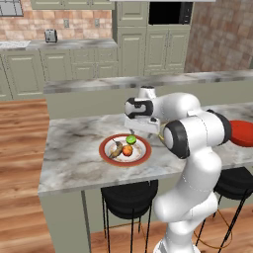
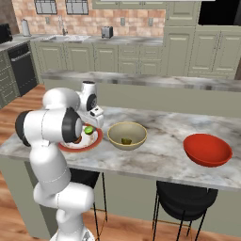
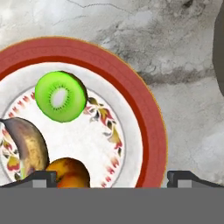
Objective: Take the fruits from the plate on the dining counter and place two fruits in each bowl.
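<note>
Fruits sit on the plate (image 1: 106, 150) in your left base view: a green fruit (image 1: 131, 139), an orange-red fruit (image 1: 127, 150) and a brownish banana (image 1: 116, 148), all close together on the marble table (image 1: 74, 163). Your gripper (image 1: 134, 131) hangs just above the green fruit, and you cannot tell its opening from here. The red bowl (image 1: 243, 132) peeks out at the right edge, past the arm. In your right base view, the plate (image 2: 92, 141) lies partly behind the arm, with the green fruit (image 2: 88, 129) showing on it. Just beside the plate stands the tan bowl (image 2: 126, 135) with one green fruit (image 2: 126, 140) inside, and the red bowl (image 2: 207, 149) sits well apart to the right. In your hand view, the green fruit (image 3: 60, 96) shows a pale centre, the banana (image 3: 27, 146) and orange-red fruit (image 3: 69, 173) lie below it on the plate (image 3: 144, 113), and your gripper (image 3: 112, 179) is spread wide, holding nothing.
</note>
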